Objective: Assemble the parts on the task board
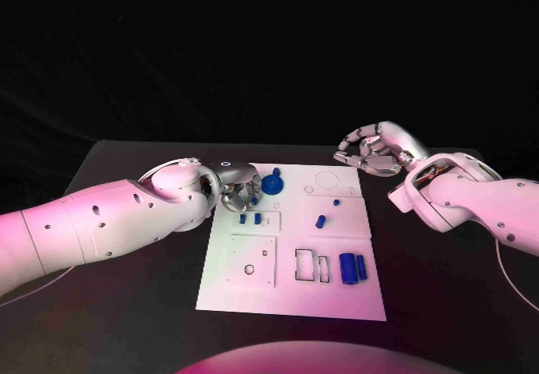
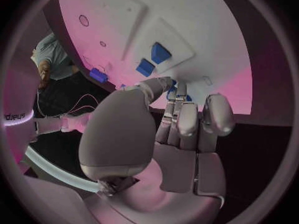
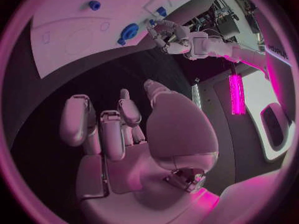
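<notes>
Nearest the lower edge of the head view, the white rectangular task board (image 1: 253, 300) lies flat on the black bench (image 1: 124, 327), its long side running away up the frame. In its lower right part two blue cylindrical parts (image 1: 353, 268) lie side by side, just right of two empty rectangular slots (image 1: 312, 265). To their left is a raised square panel (image 1: 251, 262) with a small oval hole.

Farther up, near the middle of the board, a small blue peg (image 1: 320, 221) stands on another raised panel, and two small blue blocks (image 1: 249, 219) sit close together toward the board's left edge.

Just above those blocks the left hand (image 1: 236, 187) hangs over the board's upper left part, fingers curled downward; I cannot tell whether it holds anything. A round blue part with a stem (image 1: 276, 185) sits just beside it, to its right.

Farthest away, at the upper right of the frame, the right hand (image 1: 374, 148) hovers past the board's far right corner, fingers curled in loosely around nothing, well apart from every part.
</notes>
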You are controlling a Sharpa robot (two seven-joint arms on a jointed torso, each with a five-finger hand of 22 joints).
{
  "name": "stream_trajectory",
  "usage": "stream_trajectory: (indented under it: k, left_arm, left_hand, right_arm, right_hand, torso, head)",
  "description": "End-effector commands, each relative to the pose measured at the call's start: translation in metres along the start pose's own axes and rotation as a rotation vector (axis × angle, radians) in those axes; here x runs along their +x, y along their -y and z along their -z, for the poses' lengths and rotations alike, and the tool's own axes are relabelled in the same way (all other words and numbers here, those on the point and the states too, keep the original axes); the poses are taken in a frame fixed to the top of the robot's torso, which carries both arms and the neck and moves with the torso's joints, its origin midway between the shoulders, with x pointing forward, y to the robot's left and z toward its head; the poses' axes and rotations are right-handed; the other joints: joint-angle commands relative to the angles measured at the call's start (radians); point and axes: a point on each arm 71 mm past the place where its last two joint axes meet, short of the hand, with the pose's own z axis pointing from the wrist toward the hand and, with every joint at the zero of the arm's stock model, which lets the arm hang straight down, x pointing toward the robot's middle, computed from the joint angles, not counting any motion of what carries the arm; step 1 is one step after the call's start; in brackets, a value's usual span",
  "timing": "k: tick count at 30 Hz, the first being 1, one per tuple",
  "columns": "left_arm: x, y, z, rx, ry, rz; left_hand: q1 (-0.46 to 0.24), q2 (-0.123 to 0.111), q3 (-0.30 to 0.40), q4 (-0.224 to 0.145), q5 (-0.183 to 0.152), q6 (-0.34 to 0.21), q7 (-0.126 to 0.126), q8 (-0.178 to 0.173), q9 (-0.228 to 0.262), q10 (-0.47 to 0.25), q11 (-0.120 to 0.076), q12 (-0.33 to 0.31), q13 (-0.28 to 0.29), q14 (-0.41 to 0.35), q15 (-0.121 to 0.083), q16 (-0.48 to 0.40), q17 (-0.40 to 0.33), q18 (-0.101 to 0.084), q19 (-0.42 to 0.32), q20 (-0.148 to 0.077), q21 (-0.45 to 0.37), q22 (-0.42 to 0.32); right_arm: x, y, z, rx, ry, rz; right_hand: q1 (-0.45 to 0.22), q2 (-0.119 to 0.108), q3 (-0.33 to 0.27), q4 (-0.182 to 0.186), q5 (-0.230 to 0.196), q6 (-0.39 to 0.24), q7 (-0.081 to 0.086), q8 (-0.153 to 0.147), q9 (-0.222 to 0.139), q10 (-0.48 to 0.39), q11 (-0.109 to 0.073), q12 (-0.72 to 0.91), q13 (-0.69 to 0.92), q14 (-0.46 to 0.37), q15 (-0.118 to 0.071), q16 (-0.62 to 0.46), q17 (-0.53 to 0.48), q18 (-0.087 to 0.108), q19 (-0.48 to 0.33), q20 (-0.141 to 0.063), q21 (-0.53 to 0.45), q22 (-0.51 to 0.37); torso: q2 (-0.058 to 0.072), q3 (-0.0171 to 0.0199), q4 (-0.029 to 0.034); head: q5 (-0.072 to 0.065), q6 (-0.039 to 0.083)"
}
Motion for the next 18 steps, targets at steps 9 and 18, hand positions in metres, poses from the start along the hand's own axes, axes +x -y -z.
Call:
stream_trajectory:
  k: [9,18]
  left_arm:
    - [0.0006,0.0003,-0.0001,0.007,-0.009,-0.003]
    - [0.0003,0.0007,0.0009,0.015,-0.003,-0.002]
  left_hand:
    - [-0.007,-0.001,0.002,-0.004,-0.003,0.036,-0.002,0.011,0.007,0.007,0.0,-0.009,0.004,-0.006,-0.001,-0.003,-0.002,-0.006,-0.005,0.001,-0.003,0.0]
    - [-0.008,-0.008,0.001,-0.006,-0.003,0.037,-0.003,0.007,0.006,-0.012,0.003,-0.026,0.003,-0.009,0.001,-0.004,-0.005,-0.004,-0.013,0.002,-0.012,-0.012]
  right_arm:
    - [0.0008,-0.0005,0.0,-0.01,-0.007,0.008]
    - [0.0009,-0.0003,-0.0001,-0.01,-0.006,0.008]
  right_hand:
    - [0.008,0.002,-0.002,-0.001,0.005,-0.003,-0.003,0.003,0.001,-0.006,-0.002,-0.005,-0.001,0.059,-0.007,-0.003,0.094,0.021,-0.005,-0.001,-0.006,0.044]
    - [0.008,0.002,-0.002,-0.001,0.005,-0.003,-0.003,0.003,0.001,-0.006,-0.002,-0.005,-0.001,0.059,-0.007,-0.003,0.094,0.021,-0.005,-0.001,-0.006,0.044]
  torso:
    - [0.0,-0.0007,0.0001]
    - [0.0,-0.0006,0.0006]
  head:
    - [-0.001,-0.001]
    - [-0.001,0.0]
